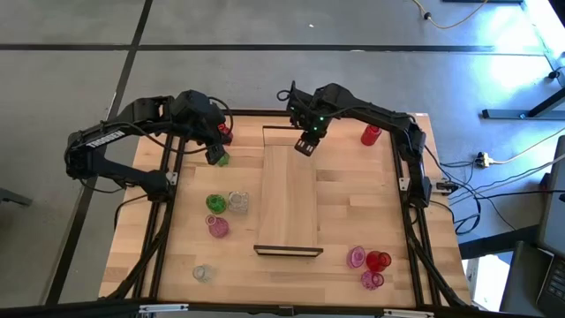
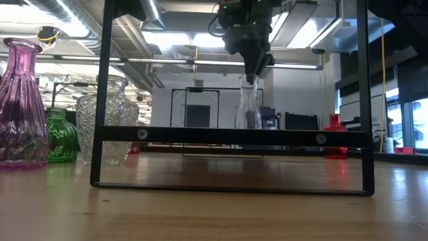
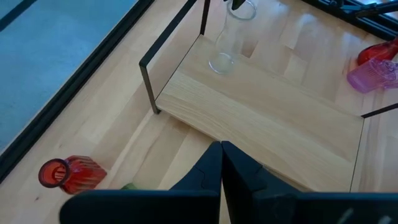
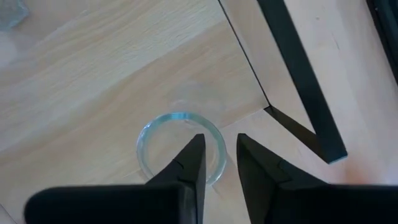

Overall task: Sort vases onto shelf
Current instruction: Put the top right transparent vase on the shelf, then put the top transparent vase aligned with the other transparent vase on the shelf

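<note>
Straddling the rim of an upright, empty clear vase (image 4: 180, 148) on the shelf (image 1: 292, 199), the right gripper (image 4: 217, 158) stands narrowly parted.

Bright even overhead light, ceiling strip lamps (image 2: 167, 37) glaring, soft shadows, near pink vase (image 2: 20, 107) slightly blurred

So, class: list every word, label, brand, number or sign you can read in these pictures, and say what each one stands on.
No text can be read in any of the views.
Left arm: pale lettering runs along its upper link in the high view, too small to read.
The vases, such as the clear vase on the shelf, carry no labels.
The shelf carries no markings.
</note>
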### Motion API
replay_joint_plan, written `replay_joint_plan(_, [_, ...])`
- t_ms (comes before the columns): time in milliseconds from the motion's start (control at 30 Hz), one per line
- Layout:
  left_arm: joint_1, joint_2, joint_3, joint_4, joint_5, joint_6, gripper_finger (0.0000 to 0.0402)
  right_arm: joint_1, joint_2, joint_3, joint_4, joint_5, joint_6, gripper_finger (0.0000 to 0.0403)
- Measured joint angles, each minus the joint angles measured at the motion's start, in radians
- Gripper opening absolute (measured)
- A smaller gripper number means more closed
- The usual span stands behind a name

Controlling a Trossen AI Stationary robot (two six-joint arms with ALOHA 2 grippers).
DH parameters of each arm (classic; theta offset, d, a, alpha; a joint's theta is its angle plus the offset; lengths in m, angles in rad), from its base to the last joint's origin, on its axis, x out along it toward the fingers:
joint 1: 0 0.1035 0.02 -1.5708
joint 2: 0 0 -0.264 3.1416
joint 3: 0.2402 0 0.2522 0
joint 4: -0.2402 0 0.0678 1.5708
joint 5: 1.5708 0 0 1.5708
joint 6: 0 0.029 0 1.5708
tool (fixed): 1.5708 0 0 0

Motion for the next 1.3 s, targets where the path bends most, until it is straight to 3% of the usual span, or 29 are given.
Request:
replay_joint_plan(267, [0.0, 0.0, 0.0, -0.066, 0.066, -0.008, 0.0, 0.0, -0.061, 0.04, 0.001, 0.009, 0.015, 0.0077])
replay_joint_plan(400, [0.0, 0.001, -0.015, -0.083, 0.181, -0.009, 0.0, 0.0, -0.091, 0.11, -0.003, 0.018, 0.021, 0.0077])
replay_joint_plan(633, [-0.026, 0.031, -0.23, -0.075, 0.408, -0.082, 0.0, 0.001, -0.135, 0.221, 0.0, 0.075, 0.046, 0.0077])
replay_joint_plan(733, [-0.042, 0.032, -0.304, -0.048, 0.412, -0.089, 0.0004, 0.0, -0.165, 0.242, -0.016, 0.146, 0.065, 0.0077])
replay_joint_plan(900, [-0.056, 0.032, -0.34, 0.022, 0.385, -0.089, 0.0065, -0.007, -0.219, 0.245, -0.066, 0.243, 0.068, 0.0077])
replay_joint_plan(1133, [-0.064, 0.067, -0.34, 0.098, 0.333, -0.161, 0.0181, -0.044, -0.285, 0.239, -0.102, 0.256, 0.069, 0.0077])
replay_joint_plan(1300, [-0.126, 0.154, -0.341, 0.095, 0.337, -0.164, 0.0215, -0.074, -0.316, 0.238, -0.101, 0.254, 0.061, 0.0077])
